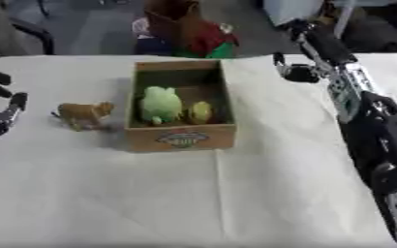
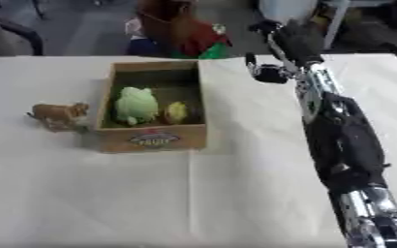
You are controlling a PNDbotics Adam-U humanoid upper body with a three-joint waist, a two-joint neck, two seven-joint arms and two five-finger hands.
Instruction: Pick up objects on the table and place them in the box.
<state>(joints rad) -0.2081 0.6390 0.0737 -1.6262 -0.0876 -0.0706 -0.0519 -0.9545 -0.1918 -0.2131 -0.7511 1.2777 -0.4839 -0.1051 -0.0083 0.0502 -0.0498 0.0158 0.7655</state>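
Now the left hand (image 1: 0,116), fingers open, is waiting near the lion (image 1: 83,115) left of the box (image 1: 181,138), probably to grasp it, while the fingers of the right hand (image 1: 297,72) are open.

The box (image 1: 181,138) was brown cardboard; inside lay a pale green toy (image 1: 161,104) and a yellow one (image 1: 201,112). A tan animal figure (image 1: 83,114) stood on the white tablecloth (image 1: 193,203).

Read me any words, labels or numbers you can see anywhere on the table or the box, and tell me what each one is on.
Oval label on the front wall of the cardboard box: the printing on it reads "FRUIT".
Green toy, yellow toy and brown animal toy: no text visible.
White table cloth: no text visible.
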